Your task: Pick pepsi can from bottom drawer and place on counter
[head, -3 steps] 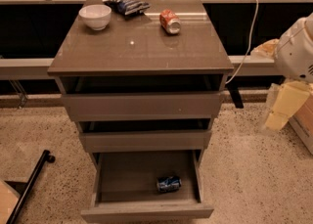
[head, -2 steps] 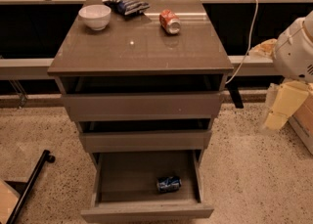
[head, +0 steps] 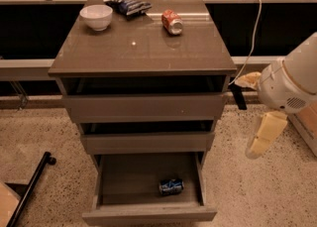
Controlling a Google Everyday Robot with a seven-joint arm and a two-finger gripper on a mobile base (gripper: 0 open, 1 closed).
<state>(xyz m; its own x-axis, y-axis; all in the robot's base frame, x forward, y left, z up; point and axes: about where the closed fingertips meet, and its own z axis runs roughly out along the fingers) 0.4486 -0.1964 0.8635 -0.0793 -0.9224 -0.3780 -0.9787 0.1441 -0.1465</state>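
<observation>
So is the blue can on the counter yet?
No, the pepsi can lies on its side in the open bottom drawer, and the gripper is beside the right edge of the counter.

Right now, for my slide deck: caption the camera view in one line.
Pepsi can lies in the open bottom drawer; end effector hovers right of the counter.

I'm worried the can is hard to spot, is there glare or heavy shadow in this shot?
Camera view: dim warm light; one small glare spot on the counter; the bottom drawer is shaded inside, yet the pepsi can shows blue; the hand is a pale shape beside the counter's right edge.
</observation>
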